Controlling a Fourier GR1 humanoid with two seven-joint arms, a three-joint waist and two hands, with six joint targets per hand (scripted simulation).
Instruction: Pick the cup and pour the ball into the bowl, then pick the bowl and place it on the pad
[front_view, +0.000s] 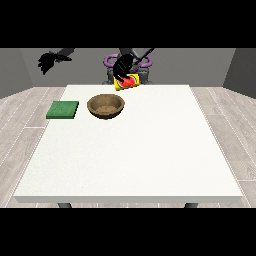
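Hand at the view's right (121, 66) curled round yellow cup (126, 83) with red ball (128, 80), raised behind brown wooden bowl (105, 106); green square pad (62, 110) left of bowl.

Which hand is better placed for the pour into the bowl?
Robot's left, the hand at the view's right. It is curled round the cup, lifted just behind the bowl. The hand at the view's left hangs off beyond the table's far corner, holding nothing.

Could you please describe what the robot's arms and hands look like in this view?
Both hands are plain black: the hand at the view's left and the hand at the view's right. The arms are dark grey and slender. No cables or markings show.
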